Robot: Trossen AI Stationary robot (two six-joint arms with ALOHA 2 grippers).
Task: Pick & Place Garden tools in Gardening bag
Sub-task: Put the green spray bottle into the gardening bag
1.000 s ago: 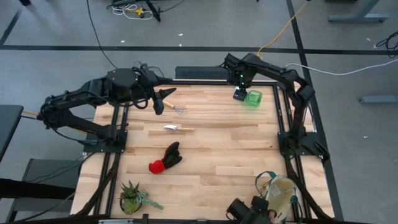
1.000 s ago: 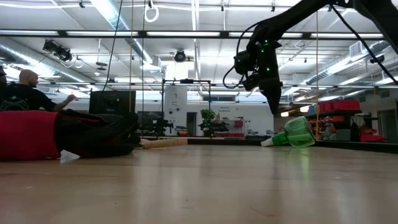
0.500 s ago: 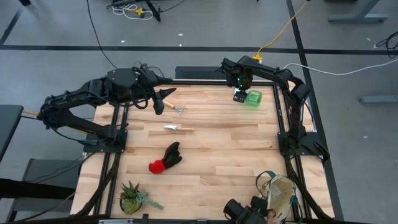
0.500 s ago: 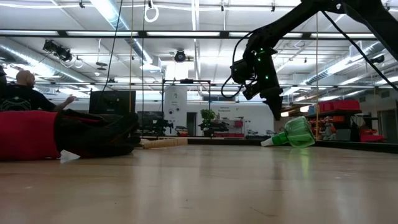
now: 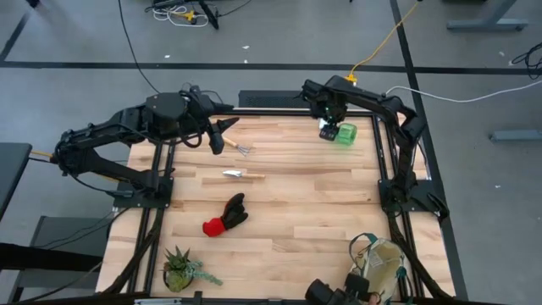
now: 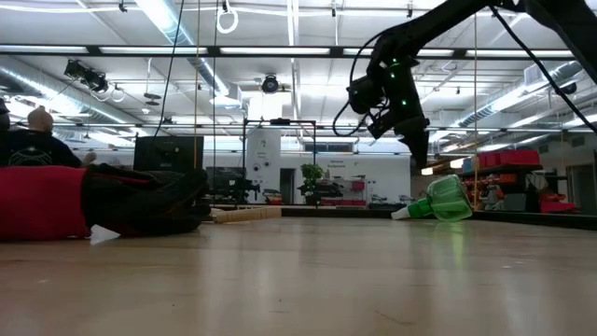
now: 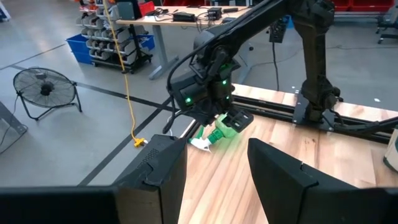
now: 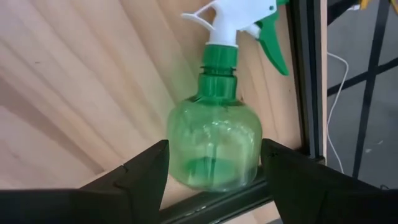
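The right gripper (image 5: 329, 127) is hanging over the far right corner of the table (image 5: 296, 212), fingers (image 8: 146, 174) spread apart and holding nothing. In the right wrist view the green spray bottle (image 8: 216, 140) is lying on its side in the gap between them, white trigger head pointing away, close to the table's dark edge rail. Compared with a second ago, the right arm is reaching in from farther back and the gripper is sitting a little closer over the bottle (image 5: 343, 134) — in the low view it is tilting differently above the bottle (image 6: 446, 199), not touching it. The bottle itself is lying where it was.

The left gripper (image 5: 227, 127) is waiting over the far left of the table, fingers (image 7: 280, 180) parted and empty — unchanged since the earlier pictures. Just beside it the wooden-handled rake (image 5: 230, 146) is lying flat. Nearer the middle the trowel (image 5: 243, 175) is lying flat, and toward the near side the red-and-black gloves (image 5: 226, 216) are resting in a heap. The potted plant (image 5: 179, 268) is standing at the near left corner. The canvas bag (image 5: 383, 263) is sitting at the near right corner, mouth up.
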